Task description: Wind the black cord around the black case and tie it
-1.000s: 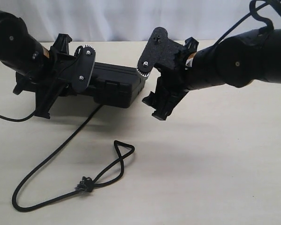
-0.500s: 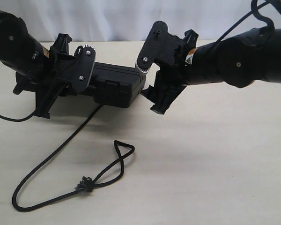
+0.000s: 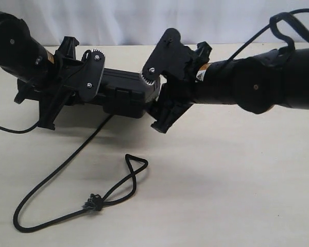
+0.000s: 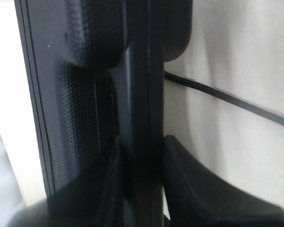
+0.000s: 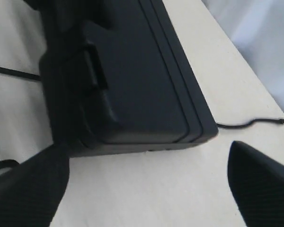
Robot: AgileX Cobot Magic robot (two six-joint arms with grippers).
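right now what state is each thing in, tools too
black case, lid shut, held up off the table, nothing wrapped round it
black cord, slack, passes under the case, untied
left tool, shut on the case's edge
right tool, wide open, empty, at the case's corner

Soft even light, blurry wrist close-ups

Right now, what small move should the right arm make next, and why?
Probably ease the right gripper forward onto the free end of the black case: its open jaws frame that end, and the left gripper clamps the other.
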